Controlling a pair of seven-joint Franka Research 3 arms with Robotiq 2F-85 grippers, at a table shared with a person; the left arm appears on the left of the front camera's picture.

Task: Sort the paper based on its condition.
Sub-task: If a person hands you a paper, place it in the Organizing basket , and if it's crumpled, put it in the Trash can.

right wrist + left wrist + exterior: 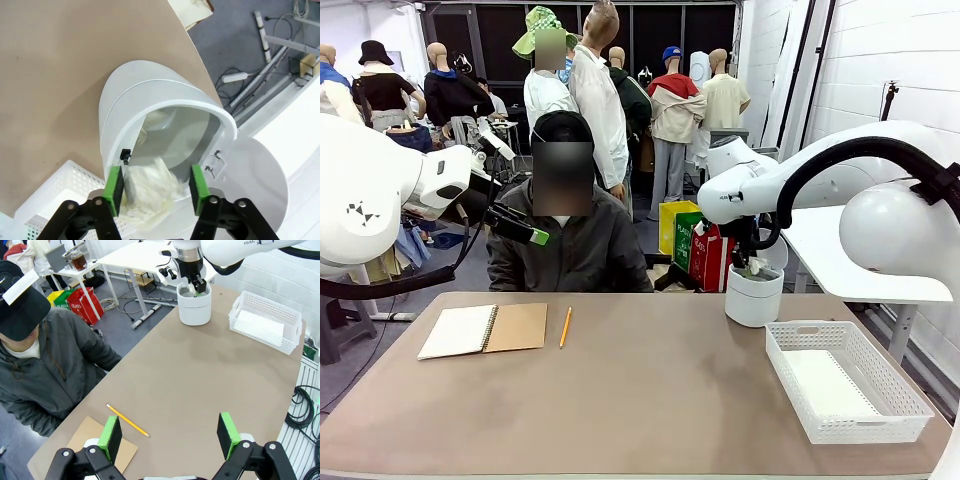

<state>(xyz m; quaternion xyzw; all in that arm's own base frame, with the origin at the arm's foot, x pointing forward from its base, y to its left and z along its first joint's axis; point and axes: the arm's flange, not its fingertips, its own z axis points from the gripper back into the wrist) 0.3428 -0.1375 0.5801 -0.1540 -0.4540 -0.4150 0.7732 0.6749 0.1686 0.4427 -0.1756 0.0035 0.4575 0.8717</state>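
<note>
Bright, even indoor light; soft shadows, wide-angle wrist distortion.

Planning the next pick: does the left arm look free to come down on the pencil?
Probably yes. The left gripper hangs open above the table, with the pencil lying bare just ahead of its fingers, beside the notebook. Nothing covers it, and the right gripper is over at the white bin.

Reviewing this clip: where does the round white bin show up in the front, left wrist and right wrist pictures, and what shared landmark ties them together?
Front view: white bin stands right of centre at the table's far edge, under the right gripper.
Left wrist view: top centre, near the table edge.
Right wrist view: centre, seen from above, crumpled paper between the pads.
Shared landmark: white basket, beside the bin.
</note>
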